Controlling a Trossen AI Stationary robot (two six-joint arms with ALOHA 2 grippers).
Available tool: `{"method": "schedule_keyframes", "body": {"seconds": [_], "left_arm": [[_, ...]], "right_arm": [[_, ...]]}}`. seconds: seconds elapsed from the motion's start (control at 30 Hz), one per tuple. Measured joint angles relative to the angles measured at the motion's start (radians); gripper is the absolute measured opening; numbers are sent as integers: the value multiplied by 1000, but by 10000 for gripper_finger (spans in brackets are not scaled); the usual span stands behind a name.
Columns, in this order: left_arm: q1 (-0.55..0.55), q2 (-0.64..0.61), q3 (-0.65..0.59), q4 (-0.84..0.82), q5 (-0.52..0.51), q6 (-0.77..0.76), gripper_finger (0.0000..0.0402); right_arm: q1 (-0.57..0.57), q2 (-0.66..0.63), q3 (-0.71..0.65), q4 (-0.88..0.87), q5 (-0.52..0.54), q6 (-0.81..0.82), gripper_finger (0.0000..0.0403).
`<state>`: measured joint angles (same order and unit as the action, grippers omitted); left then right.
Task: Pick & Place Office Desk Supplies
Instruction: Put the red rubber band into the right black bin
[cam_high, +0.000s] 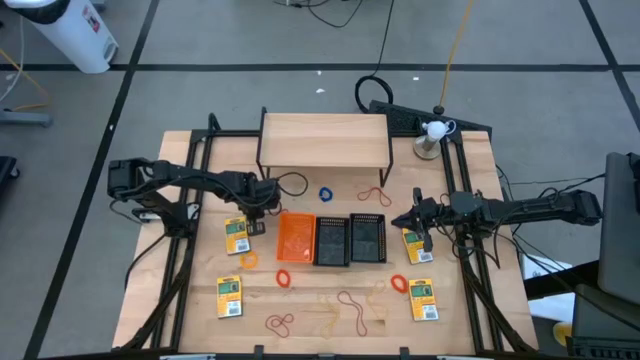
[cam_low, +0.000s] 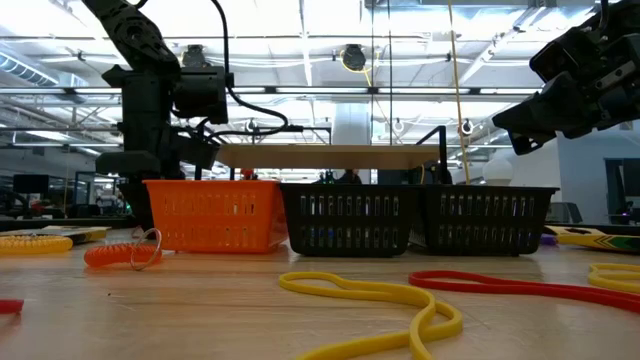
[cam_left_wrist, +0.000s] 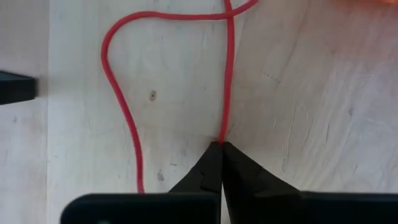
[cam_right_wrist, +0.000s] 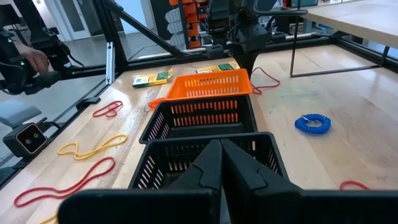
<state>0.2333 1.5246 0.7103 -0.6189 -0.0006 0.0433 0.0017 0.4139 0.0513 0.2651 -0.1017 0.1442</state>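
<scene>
Left wrist view has the left gripper (cam_left_wrist: 221, 144) down at the table (cam_left_wrist: 323, 93), fingers pinched together on a red rubber band (cam_left_wrist: 229, 74) lying flat on the wood, just beside the orange bin (cam_high: 296, 238). Right gripper (cam_right_wrist: 221, 144) is closed on nothing, hovering near the black bins (cam_right_wrist: 205, 134).

With its fingers pressed together, the right gripper (cam_right_wrist: 221, 144) sits at six o'clock above two black mesh bins (cam_right_wrist: 205, 115), the orange bin (cam_right_wrist: 208, 85) beyond, a blue coil (cam_right_wrist: 313, 123) at three, and yellow (cam_right_wrist: 93, 147) and red bands (cam_right_wrist: 65, 183) toward nine.
</scene>
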Motion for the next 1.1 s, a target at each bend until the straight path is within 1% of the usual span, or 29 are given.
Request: {"method": "schedule_keyframes", "body": {"seconds": [0.13, 0.27, 0.33, 0.57, 0.67, 0.77, 0.9, 0.97, 1.1], "left_arm": [[1, -71, 14, -49, -22, -21, 1], [-10, -162, 40, -122, -77, -47, 0], [-21, -205, 56, -153, -85, -72, 0], [-101, -362, 101, -135, -111, -144, 0], [-150, -421, 132, -123, -164, -174, 0], [-206, -468, 145, -46, -248, -178, 0], [-265, -510, 148, 180, -332, -136, 0], [-285, -512, 148, 301, -349, -95, 0], [-297, -497, 148, 529, -338, -5, 0]], "right_arm": [[0, 0, 0, 3, 0, 0, 0], [0, 0, 0, 9, -1, 0, 0], [0, 0, 0, 19, -2, 1, 0], [0, 0, 0, 97, -2, 0, 0], [0, 0, 0, 156, -3, -5, 0], [0, 0, 0, 220, -3, -13, 0], [0, 2, 0, 283, -2, -17, 0], [0, 8, 0, 297, 1, -27, 0], [0, 39, 21, 299, 3, -30, 0]]}}
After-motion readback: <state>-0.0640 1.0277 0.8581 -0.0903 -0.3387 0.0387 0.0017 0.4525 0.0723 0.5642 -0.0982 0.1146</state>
